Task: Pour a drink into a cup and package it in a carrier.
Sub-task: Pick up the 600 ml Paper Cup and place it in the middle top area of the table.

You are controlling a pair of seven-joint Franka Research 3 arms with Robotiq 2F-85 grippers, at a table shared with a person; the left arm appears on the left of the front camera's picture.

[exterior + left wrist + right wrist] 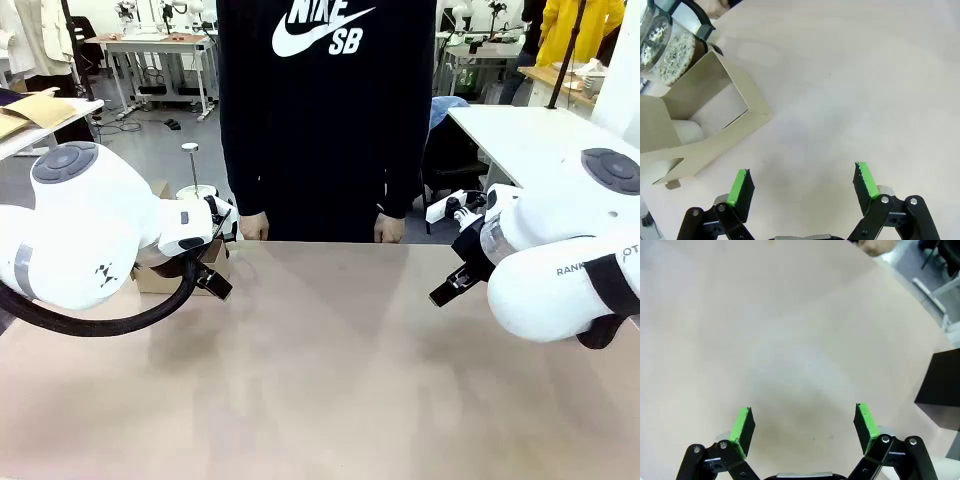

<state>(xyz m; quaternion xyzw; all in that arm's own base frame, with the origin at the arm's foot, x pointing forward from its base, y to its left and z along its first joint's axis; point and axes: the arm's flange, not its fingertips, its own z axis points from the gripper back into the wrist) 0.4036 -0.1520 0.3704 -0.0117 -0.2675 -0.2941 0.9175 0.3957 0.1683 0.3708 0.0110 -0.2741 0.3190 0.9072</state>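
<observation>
Here both tools stand wide open and empty above the bare table point(330, 380): the left gripper point(804, 184) hangs toward the far left corner and the right gripper point(804, 422) toward the right edge, each with its green pads spread and nothing between them. By the far left corner lies the brown cardboard carrier point(715, 120), with the glass jug point(662, 45) just beyond it and a white rounded form point(687, 132) that I cannot identify in its opening. A black box point(942, 385) lies off to one side of the right gripper, and the person's hands point(253, 226) rest at the far edge.
</observation>
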